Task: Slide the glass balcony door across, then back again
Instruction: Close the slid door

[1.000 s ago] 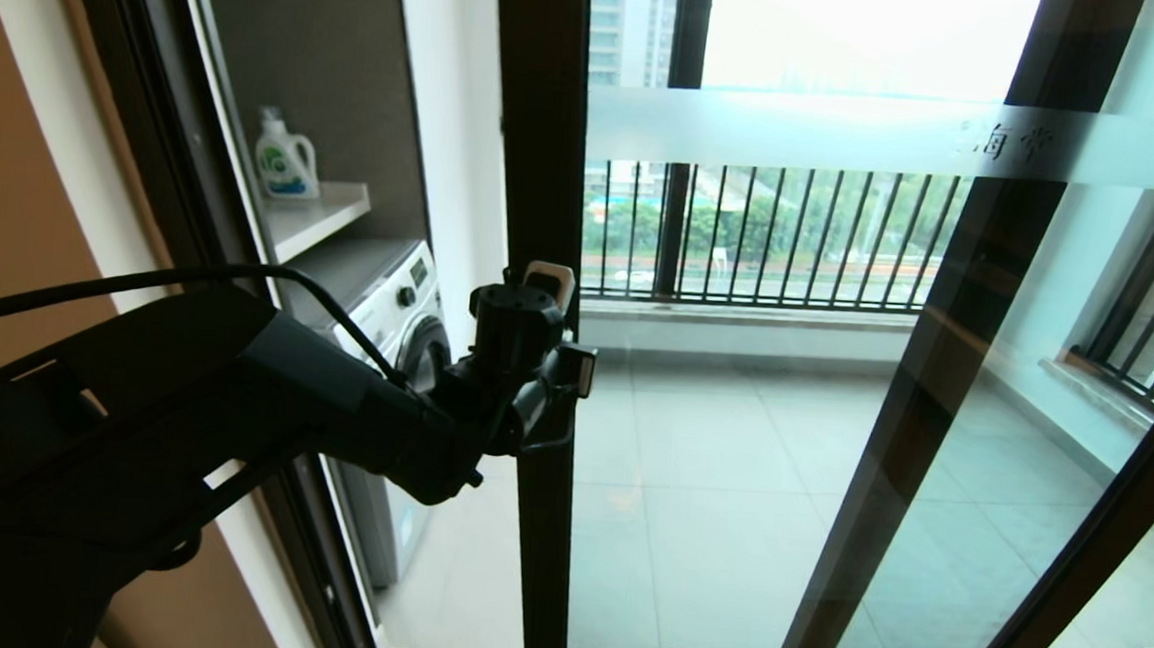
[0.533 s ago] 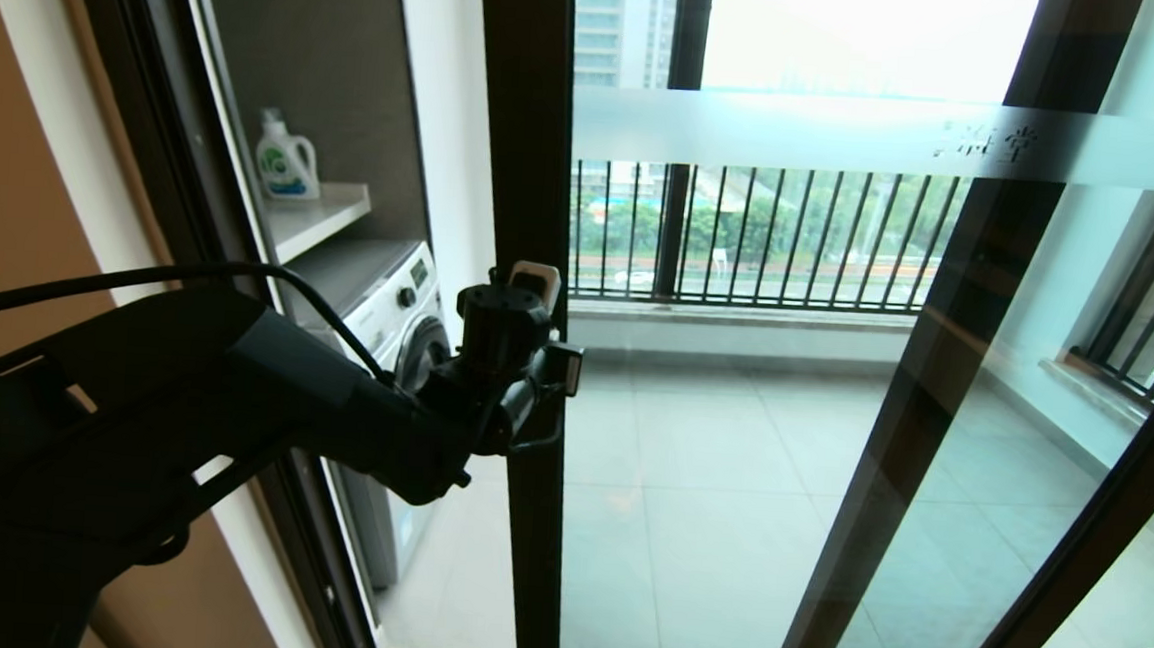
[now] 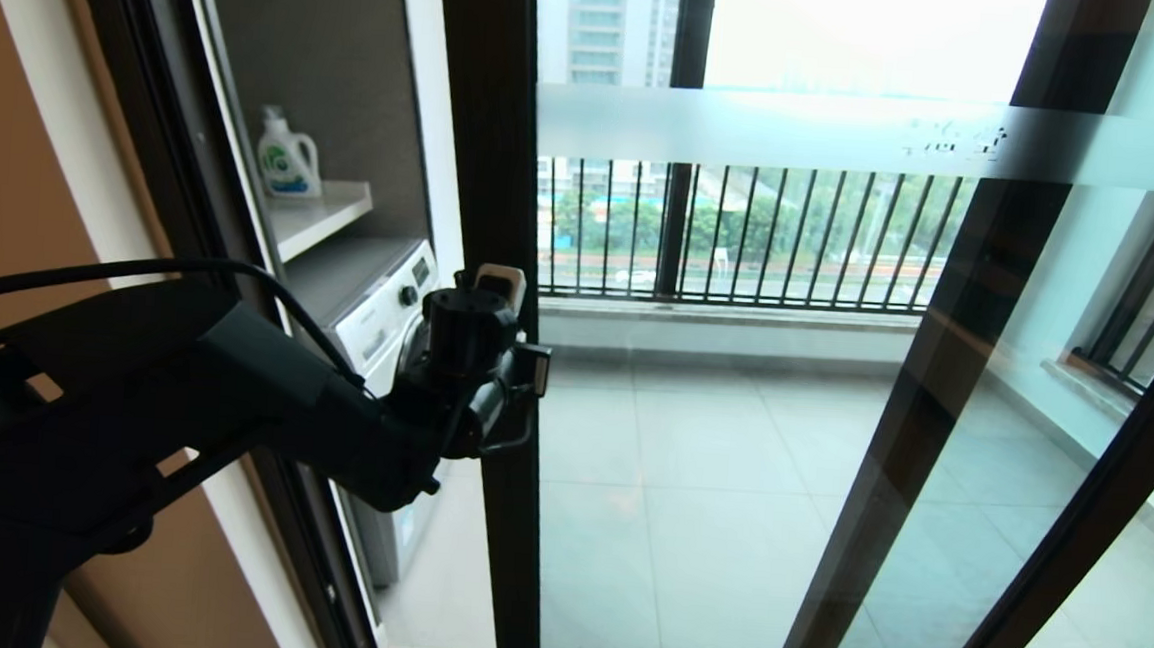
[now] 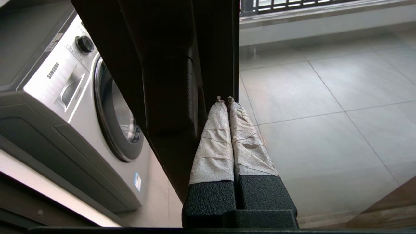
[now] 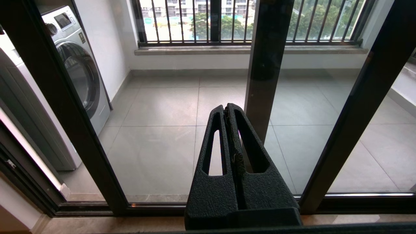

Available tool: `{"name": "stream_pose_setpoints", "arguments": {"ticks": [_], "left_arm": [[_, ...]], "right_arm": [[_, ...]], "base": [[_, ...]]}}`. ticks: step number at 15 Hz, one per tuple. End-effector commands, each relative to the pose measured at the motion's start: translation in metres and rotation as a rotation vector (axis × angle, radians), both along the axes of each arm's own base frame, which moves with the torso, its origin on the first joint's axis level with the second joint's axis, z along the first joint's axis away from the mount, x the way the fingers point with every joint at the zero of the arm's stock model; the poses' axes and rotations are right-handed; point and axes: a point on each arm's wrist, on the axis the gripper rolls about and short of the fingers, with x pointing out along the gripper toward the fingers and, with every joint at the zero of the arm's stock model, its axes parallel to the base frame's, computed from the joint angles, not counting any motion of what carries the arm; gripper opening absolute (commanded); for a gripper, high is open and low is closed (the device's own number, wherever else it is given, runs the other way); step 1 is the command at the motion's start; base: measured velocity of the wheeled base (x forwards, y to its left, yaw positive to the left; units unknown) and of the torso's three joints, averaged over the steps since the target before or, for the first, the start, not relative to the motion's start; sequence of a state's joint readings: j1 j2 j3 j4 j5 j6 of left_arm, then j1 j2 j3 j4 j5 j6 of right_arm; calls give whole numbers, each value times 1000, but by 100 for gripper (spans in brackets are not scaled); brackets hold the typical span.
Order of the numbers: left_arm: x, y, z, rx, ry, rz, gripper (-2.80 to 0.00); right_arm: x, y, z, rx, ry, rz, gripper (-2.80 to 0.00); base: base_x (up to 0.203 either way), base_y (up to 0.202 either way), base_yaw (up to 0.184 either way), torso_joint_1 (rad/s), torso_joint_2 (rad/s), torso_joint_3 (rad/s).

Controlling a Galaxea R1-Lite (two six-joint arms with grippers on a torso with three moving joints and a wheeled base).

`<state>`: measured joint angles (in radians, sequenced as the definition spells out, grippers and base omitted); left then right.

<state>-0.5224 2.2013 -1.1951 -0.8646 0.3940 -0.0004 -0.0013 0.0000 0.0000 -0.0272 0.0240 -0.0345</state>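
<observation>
Left gripper [image 4: 224, 99], clenched, pushes the glass balcony door [image 3: 489, 208] toward the washing machine [image 3: 393, 298]; looks nearly closed, small gap left.

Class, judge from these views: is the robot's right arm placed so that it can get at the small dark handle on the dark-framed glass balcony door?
Probably not without moving. The right end effector hangs shut, well back from the glass. The left end effector already sits at the dark-framed glass balcony door, by its handle, crowding that spot.
</observation>
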Motion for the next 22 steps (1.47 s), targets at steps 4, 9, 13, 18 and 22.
{"name": "stream_pose_setpoints", "arguments": {"ticks": [4, 9, 13, 18, 22], "left_arm": [[-11, 15, 0, -8, -13, 14, -280], [-6, 39, 1, -18, -30, 69, -280], [1, 54, -3, -11, -21, 108, -280], [3, 71, -2, -11, -18, 145, -280], [7, 88, -4, -9, -8, 183, -280]], "right_arm": [[1, 0, -3, -1, 12, 1, -280], [1, 0, -3, -1, 10, 0, -280], [1, 0, -3, -1, 11, 0, -280], [1, 0, -3, -1, 10, 0, -280], [1, 0, -3, -1, 11, 0, -280]], "base": [[0, 0, 0, 0, 0, 0], [0, 0, 0, 0, 0, 0], [0, 0, 0, 0, 0, 0], [0, 0, 0, 0, 0, 0], [0, 0, 0, 0, 0, 0]]}}
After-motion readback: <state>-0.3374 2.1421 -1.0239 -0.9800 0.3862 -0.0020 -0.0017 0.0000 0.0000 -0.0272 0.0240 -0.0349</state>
